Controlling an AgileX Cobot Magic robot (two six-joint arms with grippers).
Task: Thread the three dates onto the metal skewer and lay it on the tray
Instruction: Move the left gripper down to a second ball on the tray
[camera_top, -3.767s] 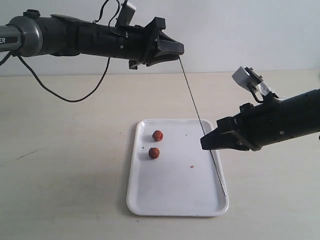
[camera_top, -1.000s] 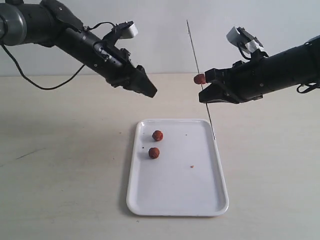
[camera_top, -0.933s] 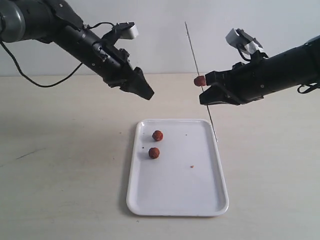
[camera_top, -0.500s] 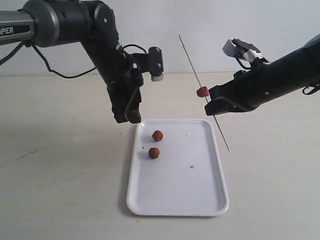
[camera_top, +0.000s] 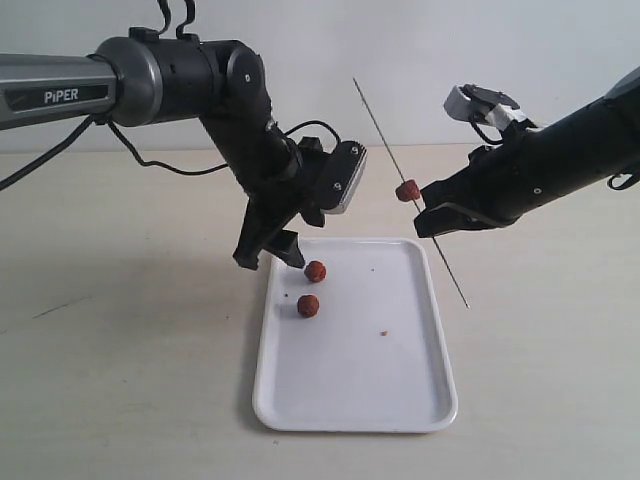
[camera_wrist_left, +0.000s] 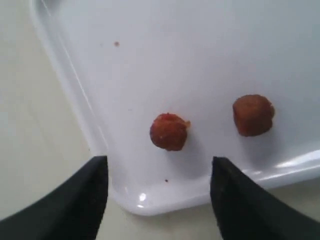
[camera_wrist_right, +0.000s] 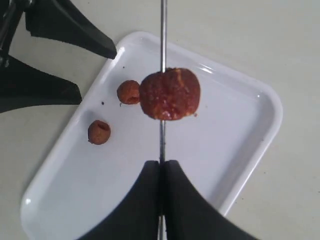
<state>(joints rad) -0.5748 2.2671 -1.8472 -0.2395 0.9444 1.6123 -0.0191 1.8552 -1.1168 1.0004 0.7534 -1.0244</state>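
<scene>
Exterior view: left hand (camera_top: 268, 258) and right hand (camera_top: 428, 220) both hang over the far end of the tray (camera_top: 370, 385), which lies flat on the pale worktop (camera_top: 120, 350).
left hand: spread wide and empty, fingers pointing down at the tray's far left corner (whether they touch the rim cannot be told).
right hand: pinched tight on the metal skewer (camera_top: 380, 130), raised clear of the worktop by the far right corner.
metal skewer: tilted, upper end leaning left, lower tip showing just past the tray's right rim.
skewered date (camera_top: 407, 190): threaded on the rod just above the right hand's grip.
far date (camera_top: 316, 270): loose on the tray, just beside one left fingertip.
near date (camera_top: 308, 306): loose on the tray, near the far date but apart from it.
red crumb (camera_top: 383, 332): tiny, toward the tray's middle.
left wrist view: far date lines up with the gap between the open fingers (camera_wrist_left: 75, 205); near date sits off to one side.
</scene>
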